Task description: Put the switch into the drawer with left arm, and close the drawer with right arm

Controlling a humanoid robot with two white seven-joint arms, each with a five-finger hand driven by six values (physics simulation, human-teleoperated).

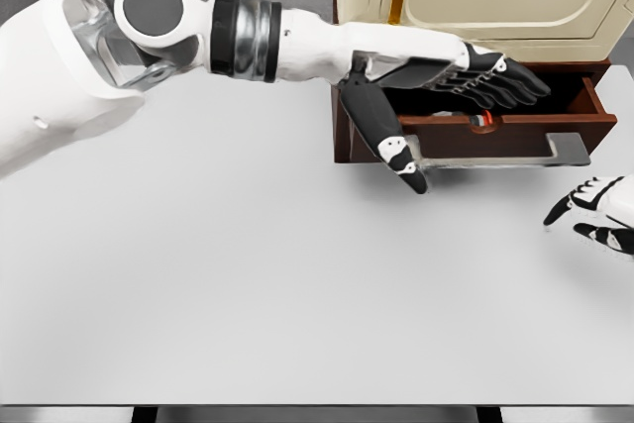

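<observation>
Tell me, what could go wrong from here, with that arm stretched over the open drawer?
The left hand hangs open over the open drawer, so if the right hand, waiting open at the table's right edge, pushed the front now, it could trap the fingers. A small red and grey item, probably the switch, lies just behind the front; a hard shove might jolt it.

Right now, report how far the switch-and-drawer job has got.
Done, apparently: a red and grey item, likely the switch, lies inside the open drawer. In hand: the left hand hovers open over it, holding nothing. Left: the drawer is not closed; the right hand waits open at the table's right edge.
</observation>
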